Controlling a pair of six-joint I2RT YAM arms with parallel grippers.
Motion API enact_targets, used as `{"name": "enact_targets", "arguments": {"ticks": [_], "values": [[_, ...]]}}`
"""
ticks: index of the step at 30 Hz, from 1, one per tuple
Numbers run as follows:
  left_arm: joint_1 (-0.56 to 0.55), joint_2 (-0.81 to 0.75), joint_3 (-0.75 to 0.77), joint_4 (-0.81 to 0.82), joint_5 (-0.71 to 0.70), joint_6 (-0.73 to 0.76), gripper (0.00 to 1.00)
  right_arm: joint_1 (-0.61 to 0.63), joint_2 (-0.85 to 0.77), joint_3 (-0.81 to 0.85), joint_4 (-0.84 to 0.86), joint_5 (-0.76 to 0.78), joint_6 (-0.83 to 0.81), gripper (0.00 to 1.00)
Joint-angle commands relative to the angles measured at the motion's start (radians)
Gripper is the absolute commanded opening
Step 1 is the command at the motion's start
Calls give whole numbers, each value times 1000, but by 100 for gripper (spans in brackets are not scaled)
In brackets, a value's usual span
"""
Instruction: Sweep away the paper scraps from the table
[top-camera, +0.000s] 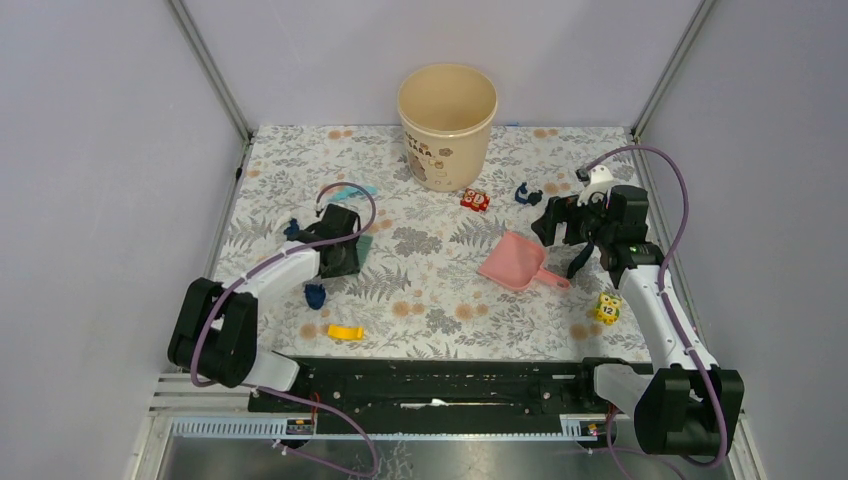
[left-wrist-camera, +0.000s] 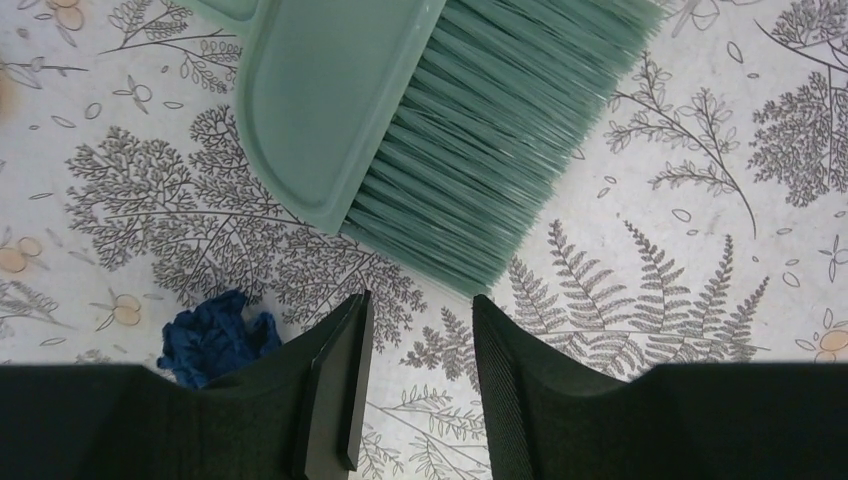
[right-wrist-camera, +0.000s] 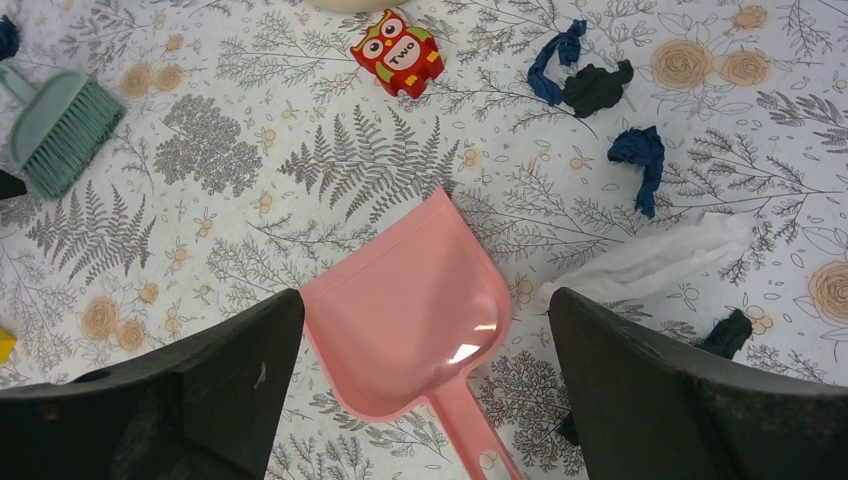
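Note:
Navy paper scraps lie scattered on the table (top-camera: 430, 300): one (top-camera: 315, 295) just left of my left gripper (top-camera: 350, 252), another (top-camera: 292, 229) farther back, one (top-camera: 527, 193) near the bucket. A light-blue strip (top-camera: 352, 188) lies behind the left arm. In the left wrist view the jaws of the left gripper (left-wrist-camera: 420, 330) stand apart with nothing between them, just short of the green brush (left-wrist-camera: 430, 130); a navy scrap (left-wrist-camera: 215, 335) sits by the left finger. My right gripper (right-wrist-camera: 422, 298) hangs wide open over the pink dustpan (right-wrist-camera: 410, 310). More scraps (right-wrist-camera: 640, 155) lie beyond it.
A beige bucket (top-camera: 447, 120) stands at the back centre. A red owl cube (top-camera: 475, 200) lies in front of it, a yellow cube (top-camera: 607, 308) by the right arm, a flat yellow piece (top-camera: 345, 332) at the front left. A white crumpled piece (right-wrist-camera: 660, 258) lies right of the dustpan.

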Motion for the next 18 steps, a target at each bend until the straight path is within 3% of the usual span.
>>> {"name": "enact_targets", "arguments": {"ticks": [1,9,18], "values": [[60,23,23,78,109,-47,45,6,3,11,1,-44,-29,100],[120,45,11,88,109,-65,48,6,-5,11,-12,-73,-44,100],[154,113,33,91,133,-52,41,5,-22,13,-20,-73,-52,100]]}}
